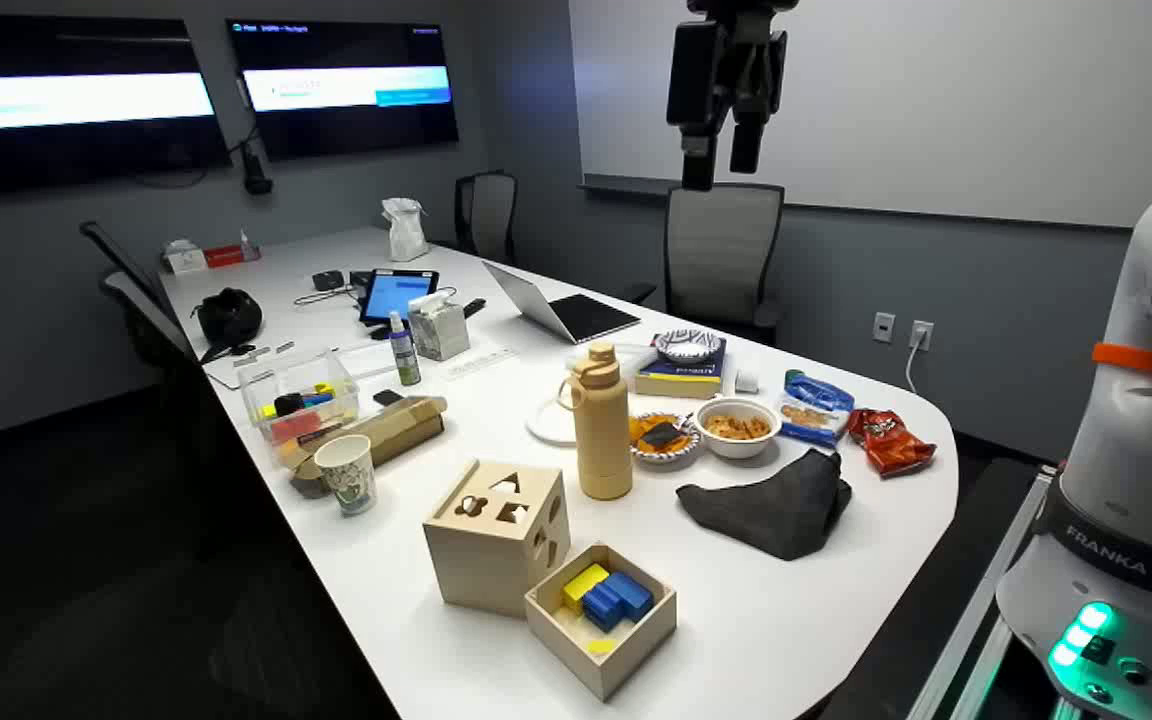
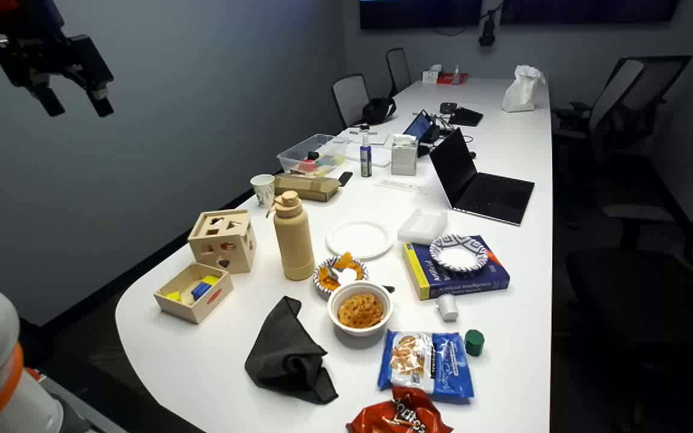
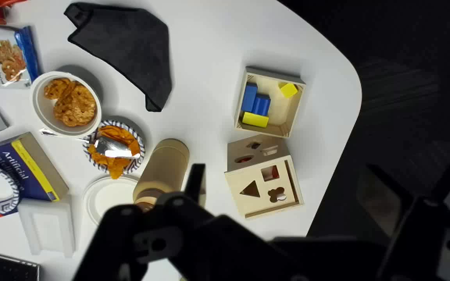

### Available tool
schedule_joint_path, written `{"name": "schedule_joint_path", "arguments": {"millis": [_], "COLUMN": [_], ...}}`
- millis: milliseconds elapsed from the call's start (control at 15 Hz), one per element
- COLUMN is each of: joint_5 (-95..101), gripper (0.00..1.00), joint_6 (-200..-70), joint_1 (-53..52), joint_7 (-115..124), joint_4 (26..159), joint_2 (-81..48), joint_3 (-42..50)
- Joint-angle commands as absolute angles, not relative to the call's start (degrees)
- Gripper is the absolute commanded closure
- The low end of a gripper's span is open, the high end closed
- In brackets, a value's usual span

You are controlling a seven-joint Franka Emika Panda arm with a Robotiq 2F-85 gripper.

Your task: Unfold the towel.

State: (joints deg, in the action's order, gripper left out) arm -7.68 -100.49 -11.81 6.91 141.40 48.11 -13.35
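Towel (image 2: 283, 343): I see it folded over on the table (image 2: 202, 367), near the snack bowl (image 3: 47, 111).
Fingers (image 2: 103, 107): I have them wide apart, high above the table.

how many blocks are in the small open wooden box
4 in the open wooden box: a blue block, a second blue block beside it, a yellow block across their ends, another yellow block alone near a corner. None looks hidden.

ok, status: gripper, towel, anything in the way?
Gripper open, empty, up high. Towel folded, rumpled. Bowl beside it, not touching; might crowd the unfolding.
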Motion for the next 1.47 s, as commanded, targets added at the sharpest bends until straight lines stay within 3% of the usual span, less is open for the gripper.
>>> {"name": "schedule_joint_path", "arguments": {"millis": [0, 733, 1400], "joint_5": [-7.7, -6.1, -3.4], "gripper": [0.00, 0.00, 0.00], "joint_6": [-100.3, -108.9, -128.0], "joint_1": [-11.7, -5.6, 2.5], "joint_7": [6.8, -12.3, -15.2], "joint_4": [141.1, 150.7, 149.1], "joint_2": [48.1, 41.8, 17.4], "joint_3": [-13.4, 4.4, 10.2]}}
